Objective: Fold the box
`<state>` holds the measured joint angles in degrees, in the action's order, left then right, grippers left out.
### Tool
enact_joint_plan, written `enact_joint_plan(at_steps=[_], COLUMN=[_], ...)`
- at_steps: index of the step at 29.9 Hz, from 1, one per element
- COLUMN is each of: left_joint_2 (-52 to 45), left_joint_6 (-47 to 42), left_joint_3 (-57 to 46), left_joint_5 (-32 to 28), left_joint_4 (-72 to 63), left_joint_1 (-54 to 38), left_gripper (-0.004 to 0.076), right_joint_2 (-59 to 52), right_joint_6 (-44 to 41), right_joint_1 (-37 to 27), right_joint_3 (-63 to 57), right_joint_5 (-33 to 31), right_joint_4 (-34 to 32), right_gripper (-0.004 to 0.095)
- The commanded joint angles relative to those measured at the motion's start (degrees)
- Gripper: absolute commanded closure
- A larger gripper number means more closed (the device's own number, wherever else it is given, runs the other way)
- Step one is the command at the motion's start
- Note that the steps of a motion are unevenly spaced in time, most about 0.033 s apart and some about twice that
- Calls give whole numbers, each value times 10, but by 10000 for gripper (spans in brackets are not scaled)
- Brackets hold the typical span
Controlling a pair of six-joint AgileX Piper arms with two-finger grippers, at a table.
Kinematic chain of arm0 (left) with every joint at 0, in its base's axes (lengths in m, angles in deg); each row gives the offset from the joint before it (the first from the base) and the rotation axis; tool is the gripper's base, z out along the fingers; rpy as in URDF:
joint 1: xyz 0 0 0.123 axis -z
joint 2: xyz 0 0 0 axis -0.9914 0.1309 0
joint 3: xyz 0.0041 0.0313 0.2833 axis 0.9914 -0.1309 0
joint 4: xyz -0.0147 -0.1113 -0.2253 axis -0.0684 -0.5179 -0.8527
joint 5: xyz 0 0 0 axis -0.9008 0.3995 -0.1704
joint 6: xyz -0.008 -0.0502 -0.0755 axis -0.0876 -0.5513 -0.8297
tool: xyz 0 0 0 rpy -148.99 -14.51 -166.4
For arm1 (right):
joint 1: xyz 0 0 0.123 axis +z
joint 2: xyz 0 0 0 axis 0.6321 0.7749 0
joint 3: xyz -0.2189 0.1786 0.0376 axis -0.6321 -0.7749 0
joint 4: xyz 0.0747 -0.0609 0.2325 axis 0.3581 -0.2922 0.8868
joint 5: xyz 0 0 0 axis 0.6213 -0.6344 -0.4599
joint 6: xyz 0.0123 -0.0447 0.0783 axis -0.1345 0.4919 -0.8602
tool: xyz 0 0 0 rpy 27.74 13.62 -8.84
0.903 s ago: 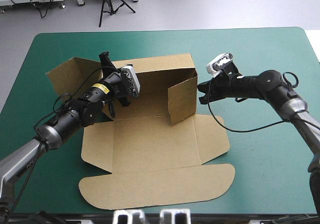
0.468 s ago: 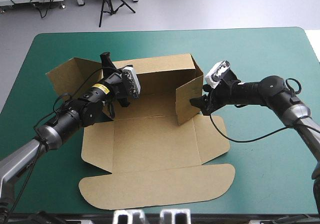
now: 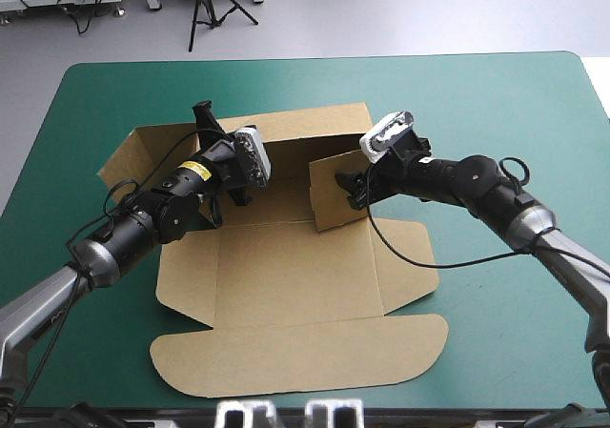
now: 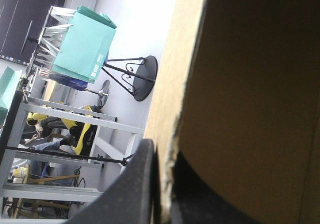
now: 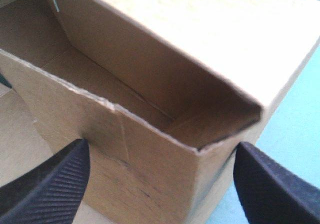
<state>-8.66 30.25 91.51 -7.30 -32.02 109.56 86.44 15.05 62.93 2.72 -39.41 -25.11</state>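
- Left gripper [image 3: 204, 123]: its two black fin-shaped fingers [image 4: 142, 184] are pinched onto an upper edge of the box [image 3: 286, 266], a cut sheet of brown board. The sheet rises between them, and board [image 4: 250, 84] fills the right half of the view ahead of this gripper.
- Right gripper [image 3: 355, 190]: its fingers [image 5: 50, 184] are spread wide and hold nothing. One stands on each side of an upright corner of the box [image 5: 150, 59], whose hollow lies just ahead of them.
- End flap [image 3: 334, 192]: it stands upright, directly in front of the right gripper and between the two grippers. Whether the fingers press on it cannot be told.
- Back wall [image 3: 305, 137]: it stands upright and runs from the left gripper's clamped edge across to the end flap at the right gripper.
- Side flap [image 3: 129, 156]: it is tilted upward, beside the left gripper on the side away from the right gripper.
- Floor panel [image 3: 286, 256]: it lies flat on the teal-green table cover [image 3: 496, 94], on the robot's side of both grippers.
- Lid [image 3: 305, 352]: this long panel with rounded corners lies flat on the robot's side of the floor panel, well apart from both grippers.
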Motion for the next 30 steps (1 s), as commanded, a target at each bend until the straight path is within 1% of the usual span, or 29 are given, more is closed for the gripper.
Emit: enact_joint_plan(at_steps=[1, 3, 5, 7, 8, 10, 12, 15, 17, 19, 21, 22, 25, 28, 30], left_joint_2=[-10, -10, -10, -10, -10, -10, -10, -10, -10, -10, -10, -10, -10, -10, -10], left_joint_6=[-13, -13, -13, -13, -12, -12, -12, -12, -12, -12, -12, -12, -12, -8, -7], left_joint_3=[10, 10, 10, 10, 9, 9, 9, 9, 9, 9, 9, 9, 9, 9, 9], left_joint_5=[24, 27, 39, 66, 79, 96, 103, 113, 139, 164, 166, 165, 166, 170, 170], left_joint_4=[-23, -23, -23, -19, -19, -19, -19, -19, -20, -19, -19, -19, -19, -19, -19], left_joint_1=[9, 9, 9, 9, 9, 9, 9, 9, 9, 9, 9, 9, 12, 23, 34], left_gripper=[733, 733, 733, 733, 733, 733, 733, 733, 733, 733, 733, 733, 733, 733, 731], right_joint_2=[-20, -19, -16, -12, -12, -12, -12, -12, -12, -12, -12, -12, -12, -12, -12], right_joint_6=[-35, -52, -57, -60, -60, -60, -60, -72, -73, -73, -73, -73, -61, -49, -49], right_joint_1=[19, 24, 24, 24, 24, 24, 24, 24, 24, 24, 24, 24, 24, 24, 24], right_joint_3=[19, 19, 19, 18, 18, 18, 18, 18, 18, 18, 18, 18, 18, 18, 18], right_joint_5=[80, 116, 138, 153, 155, 153, 150, 125, 104, 99, 96, 90, 67, 58, 58], right_joint_4=[3, -6, -8, -8, -9, -23, -41, -60, -61, -61, -61, -61, -62, -62, -62], right_gripper=[193, 193, 193, 217, 253, 330, 378, 395, 395, 400, 460, 513, 729, 908, 924])
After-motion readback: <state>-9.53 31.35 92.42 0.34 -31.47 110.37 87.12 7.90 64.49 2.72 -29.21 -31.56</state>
